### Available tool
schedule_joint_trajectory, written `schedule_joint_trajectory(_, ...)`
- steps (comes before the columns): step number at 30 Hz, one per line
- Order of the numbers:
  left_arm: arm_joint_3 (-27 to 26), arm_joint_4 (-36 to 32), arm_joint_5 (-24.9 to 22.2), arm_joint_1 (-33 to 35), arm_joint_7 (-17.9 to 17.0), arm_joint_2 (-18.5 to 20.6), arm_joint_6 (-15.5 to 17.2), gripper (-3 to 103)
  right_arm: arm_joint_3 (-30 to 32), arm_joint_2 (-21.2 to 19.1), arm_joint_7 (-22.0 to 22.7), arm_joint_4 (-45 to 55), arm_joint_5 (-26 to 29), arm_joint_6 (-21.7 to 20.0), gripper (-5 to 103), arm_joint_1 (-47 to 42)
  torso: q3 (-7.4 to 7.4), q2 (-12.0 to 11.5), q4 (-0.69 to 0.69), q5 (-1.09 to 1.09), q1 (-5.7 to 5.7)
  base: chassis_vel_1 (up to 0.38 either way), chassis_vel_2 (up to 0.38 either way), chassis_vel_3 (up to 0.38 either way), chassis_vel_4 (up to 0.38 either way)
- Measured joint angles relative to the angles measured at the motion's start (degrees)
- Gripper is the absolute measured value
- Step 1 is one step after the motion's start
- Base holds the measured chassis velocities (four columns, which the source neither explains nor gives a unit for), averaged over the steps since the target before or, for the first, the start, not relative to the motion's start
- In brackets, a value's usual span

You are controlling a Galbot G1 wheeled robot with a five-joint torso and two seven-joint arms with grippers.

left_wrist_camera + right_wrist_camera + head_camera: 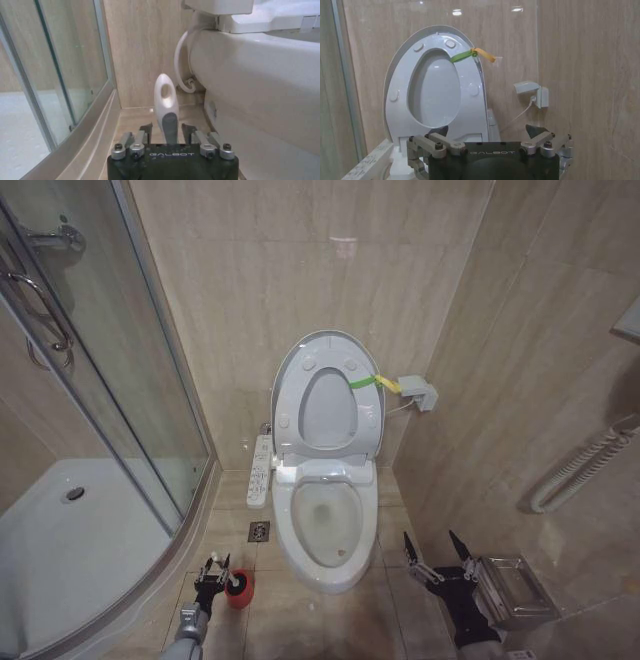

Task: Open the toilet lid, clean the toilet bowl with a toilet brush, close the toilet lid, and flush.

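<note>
While the lid [327, 395] stands raised against the wall above the bowl [322, 525], the left tool [167, 132] is closing around the brush [166, 108] handle beside the bowl; the right tool [433, 552] hangs spread.

The toilet lid [437, 80] stands raised beyond the spread right claw [490, 132].
</note>
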Motion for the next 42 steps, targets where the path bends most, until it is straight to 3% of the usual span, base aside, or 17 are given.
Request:
schedule_joint_trajectory(5, 0.0, 0.2, 0.3, -0.1, 0.2, -0.1, 0.0, 52, 0.0, 0.0, 0.0, 0.0, 0.0, 0.0, 100, 0.0, 0.0, 0.0, 0.0, 0.0, 0.0, 0.0, 0.0, 0.0, 0.0)
schedule_joint_trajectory(6, 0.0, 0.3, 0.5, -0.1, 0.3, -0.2, 0.0, 20, 0.0, 0.0, 0.0, 0.0, 0.0, 0.0, 100, 0.0, 0.0, 0.0, -0.01, -0.02, 0.0, 0.0, 0.0, 0.0, 0.0)
schedule_joint_trajectory(18, -0.6, 0.6, -0.2, 0.0, 2.5, -0.2, -0.6, 19, 0.0, 0.0, 0.0, 0.0, 0.0, 0.0, 100, 0.0, 0.0, 0.0, 0.0, 0.0, 0.0, 0.0, 0.0, 0.0, 0.0)
schedule_joint_trajectory(22, -0.9, -4.1, -2.5, 2.5, 3.7, -0.5, -0.4, 19, 0.0, 0.0, 0.0, 0.0, 0.0, 0.0, 100, 0.0, 0.0, 0.0, -0.01, -0.01, 0.0, 0.0, 0.0, 0.0, 0.0)
schedule_joint_trajectory(42, -4.7, -11.7, -2.7, 12.0, 1.5, -0.1, 2.4, 19, 0.0, 0.0, 0.0, 0.0, 0.0, 0.0, 100, 0.0, 0.0, 0.0, 0.0, 0.0, -0.01, 0.0, 0.0, 0.0, 0.0)
